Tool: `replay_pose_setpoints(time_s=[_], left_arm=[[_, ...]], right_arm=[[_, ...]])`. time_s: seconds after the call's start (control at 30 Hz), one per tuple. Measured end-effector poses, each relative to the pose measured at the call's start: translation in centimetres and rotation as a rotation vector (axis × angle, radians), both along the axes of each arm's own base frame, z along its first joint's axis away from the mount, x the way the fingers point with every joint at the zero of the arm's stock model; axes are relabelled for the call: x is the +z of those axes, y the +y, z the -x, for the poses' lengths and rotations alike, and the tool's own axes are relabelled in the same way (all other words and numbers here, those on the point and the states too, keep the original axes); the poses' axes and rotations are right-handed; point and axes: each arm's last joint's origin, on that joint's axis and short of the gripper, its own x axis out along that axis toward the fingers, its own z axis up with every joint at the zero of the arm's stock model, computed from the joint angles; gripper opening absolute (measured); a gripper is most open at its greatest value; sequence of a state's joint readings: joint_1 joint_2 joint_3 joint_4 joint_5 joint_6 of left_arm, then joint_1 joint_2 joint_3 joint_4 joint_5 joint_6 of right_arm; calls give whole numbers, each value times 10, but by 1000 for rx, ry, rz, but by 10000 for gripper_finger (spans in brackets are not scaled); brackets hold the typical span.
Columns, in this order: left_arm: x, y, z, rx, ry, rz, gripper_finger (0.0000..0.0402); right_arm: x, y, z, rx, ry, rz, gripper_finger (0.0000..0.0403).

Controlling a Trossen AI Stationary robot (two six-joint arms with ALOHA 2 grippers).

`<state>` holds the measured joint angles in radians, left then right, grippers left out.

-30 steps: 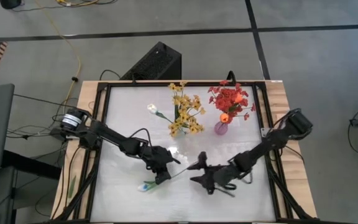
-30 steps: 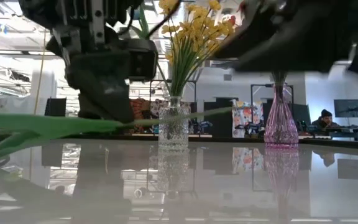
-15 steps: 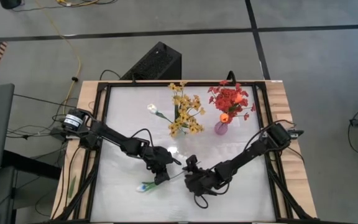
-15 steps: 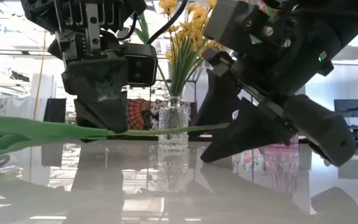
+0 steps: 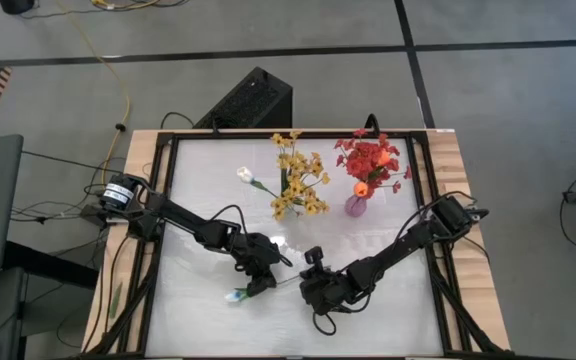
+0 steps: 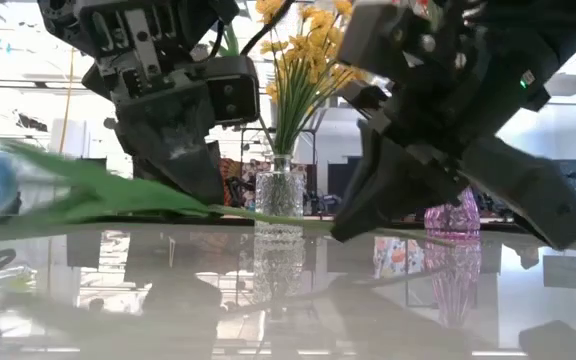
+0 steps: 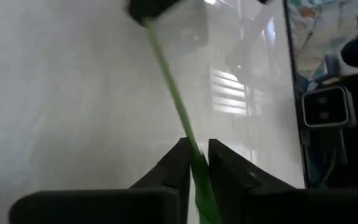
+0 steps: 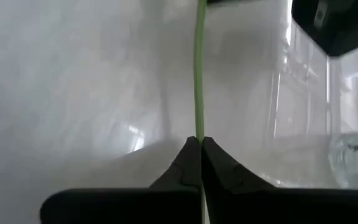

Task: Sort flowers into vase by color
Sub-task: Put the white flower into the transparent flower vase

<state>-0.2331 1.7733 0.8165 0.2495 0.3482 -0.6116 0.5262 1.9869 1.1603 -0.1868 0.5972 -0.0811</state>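
Note:
A white tulip (image 5: 236,295) with a long green stem (image 5: 280,284) lies low over the white table near its front. My left gripper (image 5: 260,282) is shut on the stem near the leaves (image 6: 98,190). My right gripper (image 5: 306,284) is shut on the stem farther toward its cut end. Another white tulip (image 5: 248,177) stands in a clear glass vase at the back. Yellow sprays (image 5: 296,175) stand in the same vase (image 6: 279,205). Red sprays (image 5: 371,160) and an orange tulip (image 5: 361,188) stand in a pink vase (image 6: 451,215). My left gripper pinches the stem (image 7: 188,142) between its two fingers, just behind the leaves. The fingers slant down from the table's left and far side and lie across the stem. My right gripper pinches the stem (image 8: 199,127) between its fingertips, toward the cut end. It slants down from the table's right. The stem runs about level between the two grippers, just above the table.
Both vases stand at the back centre and back right. A black frame (image 5: 163,200) rims the table. Bare table lies on the near left and near right. A black box (image 5: 248,100) sits on the floor beyond the far edge.
My right gripper has come down and toward the table's left onto the stem, tipping more steeply, and has shut on it. My left gripper has rolled in place, and the tulip's leaf and blossom end has swung up with it.

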Motion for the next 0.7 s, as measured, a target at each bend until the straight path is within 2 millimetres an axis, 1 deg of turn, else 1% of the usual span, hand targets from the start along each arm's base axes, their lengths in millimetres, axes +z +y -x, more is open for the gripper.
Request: replay_pose_setpoints(time_s=[0.13, 0.27, 0.33, 0.4, 0.47, 0.53, 0.63, 0.7], left_arm=[[1, 0, 0, -48, -34, -23, 75], [1, 3, -1, -113, -78, -69, 107], [1, 6, -1, -131, -96, -94, 118], [6, 10, -1, -112, -114, -111, 126], [15, 13, -1, -66, -148, -152, 127], [28, 16, 2, -39, -205, -233, 126], [51, 17, 6, 14, -317, -372, 124], [67, 17, 7, 80, -412, -468, 123]], right_arm=[[-3, 2, 6, -32, 37, -32, 24], [-6, 6, 12, -16, 74, -71, 21], [-6, 4, 16, 2, 71, -111, 21], [-4, 0, 22, 24, 65, -183, 21], [-2, -8, 30, 41, 44, -263, 21], [2, -14, 38, 66, 0, -347, 21], [11, -23, 52, 137, -109, -477, 21], [18, -28, 62, 204, -213, -546, 21]])
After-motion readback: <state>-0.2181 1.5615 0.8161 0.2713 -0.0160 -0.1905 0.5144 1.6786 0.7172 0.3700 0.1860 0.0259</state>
